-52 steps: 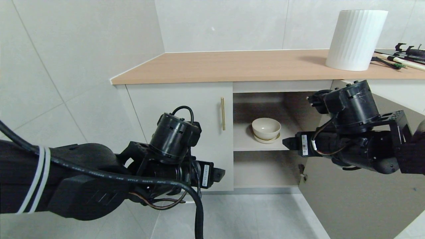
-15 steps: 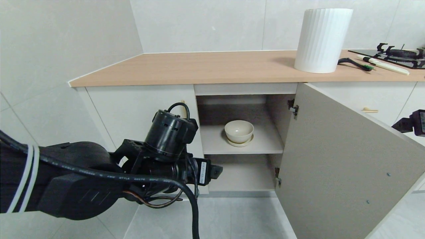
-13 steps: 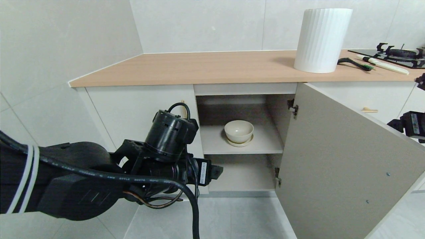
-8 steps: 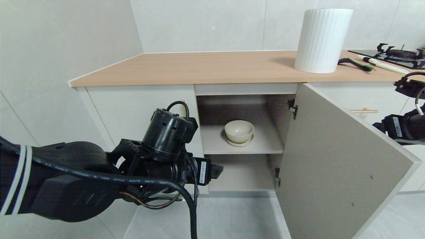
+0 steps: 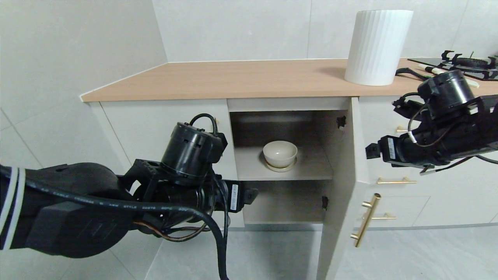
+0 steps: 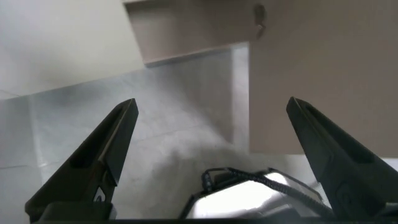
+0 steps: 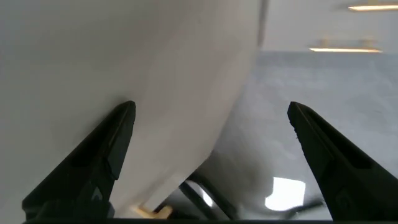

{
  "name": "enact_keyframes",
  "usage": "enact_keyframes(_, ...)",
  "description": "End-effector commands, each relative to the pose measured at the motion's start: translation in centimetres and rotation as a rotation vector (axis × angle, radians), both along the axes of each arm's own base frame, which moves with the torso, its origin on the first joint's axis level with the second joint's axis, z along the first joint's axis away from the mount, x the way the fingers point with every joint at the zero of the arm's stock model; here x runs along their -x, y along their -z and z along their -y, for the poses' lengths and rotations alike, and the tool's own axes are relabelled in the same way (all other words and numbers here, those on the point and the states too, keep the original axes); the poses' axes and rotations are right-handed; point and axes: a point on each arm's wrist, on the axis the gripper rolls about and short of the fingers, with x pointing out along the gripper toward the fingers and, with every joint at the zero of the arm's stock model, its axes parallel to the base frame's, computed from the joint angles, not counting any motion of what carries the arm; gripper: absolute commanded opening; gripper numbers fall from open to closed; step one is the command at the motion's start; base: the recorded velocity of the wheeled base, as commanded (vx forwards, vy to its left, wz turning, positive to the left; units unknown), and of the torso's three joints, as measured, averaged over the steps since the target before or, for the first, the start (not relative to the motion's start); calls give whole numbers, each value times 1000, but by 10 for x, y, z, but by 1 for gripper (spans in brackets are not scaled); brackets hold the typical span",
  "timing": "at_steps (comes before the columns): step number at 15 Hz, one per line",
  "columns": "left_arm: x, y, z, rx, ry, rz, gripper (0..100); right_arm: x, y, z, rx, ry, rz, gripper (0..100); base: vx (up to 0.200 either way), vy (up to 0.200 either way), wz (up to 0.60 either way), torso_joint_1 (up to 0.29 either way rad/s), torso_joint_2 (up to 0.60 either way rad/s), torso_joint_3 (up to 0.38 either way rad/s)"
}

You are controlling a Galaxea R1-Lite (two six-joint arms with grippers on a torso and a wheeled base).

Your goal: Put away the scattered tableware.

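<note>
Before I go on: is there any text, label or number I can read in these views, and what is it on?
Left sticker, white, just behind the left gripper: print too small to read.
Right sticker, white, just behind the right gripper: too small to read.
Black cable along the left arm: pale lettering, too small to read reliably.
Bowl, cabinet door, white ribbed container: no print visible.

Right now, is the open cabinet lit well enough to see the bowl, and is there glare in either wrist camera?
Head view: the cabinet interior is shaded, yet the bowl on its plate reads clearly. Left wrist view: a bright reflection by the open left end effector. Right wrist view: a bright floor patch by the open right end effector.
</note>
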Motion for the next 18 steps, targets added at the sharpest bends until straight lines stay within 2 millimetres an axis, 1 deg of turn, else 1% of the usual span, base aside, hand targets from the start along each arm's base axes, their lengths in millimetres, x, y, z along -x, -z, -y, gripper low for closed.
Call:
enact_keyframes(1,-1,-12,-9,10,-40,42,100,-19,28,-23,-17,-8,-46,100,0,0,0,0,0,0)
enact_keyframes(3,2,-32,-24,36,-68,97,100,-35,44,-35,-41,33,-14,100,0,0,0,0,0,0)
enact_keyframes(5,7,-43,-31,50,-80,131,100,-49,59,-43,-42,102,46,100,0,0,0,0,0,0)
enact_keyframes(7,8,-45,-33,48,-85,142,100,-59,67,-49,-69,147,89,100,0,0,0,0,0,0)
enact_keyframes(8,8,-45,-33,47,-86,141,100,-60,68,-50,-72,152,94,100,0,0,0,0,0,0)
enact_keyframes(10,7,-44,-33,43,-90,140,100,-68,76,-57,-96,191,123,100,0,0,0,0,0,0)
enact_keyframes(11,7,-44,-33,43,-90,140,100,-75,83,-64,-106,226,167,100,0,0,0,0,0,0)
enact_keyframes(14,9,-45,-34,43,-89,143,100,-84,96,-74,-90,276,240,100,0,0,0,0,0,0)
enact_keyframes(18,16,-53,-39,43,-88,175,100,-89,106,-79,-93,276,253,100,200,0,0,-1,-4,4)
